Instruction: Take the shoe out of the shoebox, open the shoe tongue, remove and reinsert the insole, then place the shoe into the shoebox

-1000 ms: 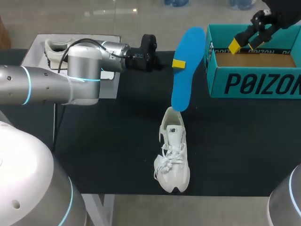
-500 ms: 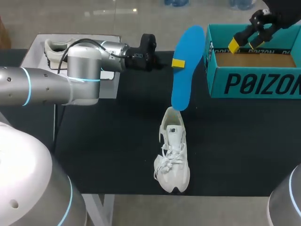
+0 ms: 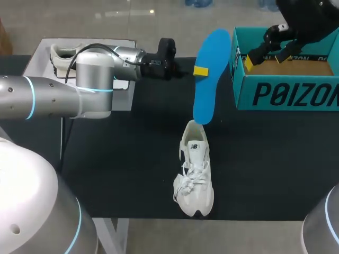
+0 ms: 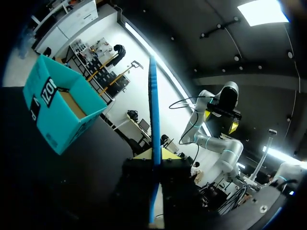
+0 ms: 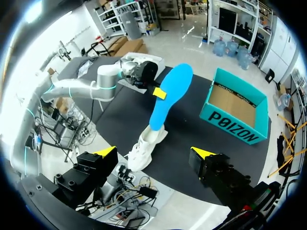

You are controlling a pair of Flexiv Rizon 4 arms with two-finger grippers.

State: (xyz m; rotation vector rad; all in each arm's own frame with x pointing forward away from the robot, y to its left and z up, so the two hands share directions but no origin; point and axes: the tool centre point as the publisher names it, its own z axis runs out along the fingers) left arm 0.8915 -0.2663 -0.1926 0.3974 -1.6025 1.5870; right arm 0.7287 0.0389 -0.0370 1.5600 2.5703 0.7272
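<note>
A blue insole (image 3: 206, 79) hangs tilted above the table, with my left gripper (image 3: 200, 71) shut on its middle. The insole's lower end touches the heel opening of the white shoe (image 3: 194, 172), which lies laces up on the black table. The left wrist view has the insole (image 4: 154, 120) edge-on between that gripper's fingers. The teal shoebox (image 3: 286, 79) stands open at the back right, its brown floor bare. My right gripper (image 3: 267, 53) hovers open over the box's near left part. From high up, the right wrist view takes in insole (image 5: 170, 93), shoe (image 5: 144, 146) and box (image 5: 237, 108) beyond my open right gripper (image 5: 153, 152).
A second pale shoe (image 3: 66, 53) lies on a white board (image 3: 39, 53) at the back left, behind my left arm. The black table (image 3: 122, 169) stretches wide to the left of the shoe and in front of the box.
My right gripper has shifted left and a little lower over the shoebox. The left arm, insole and shoe have kept still.
</note>
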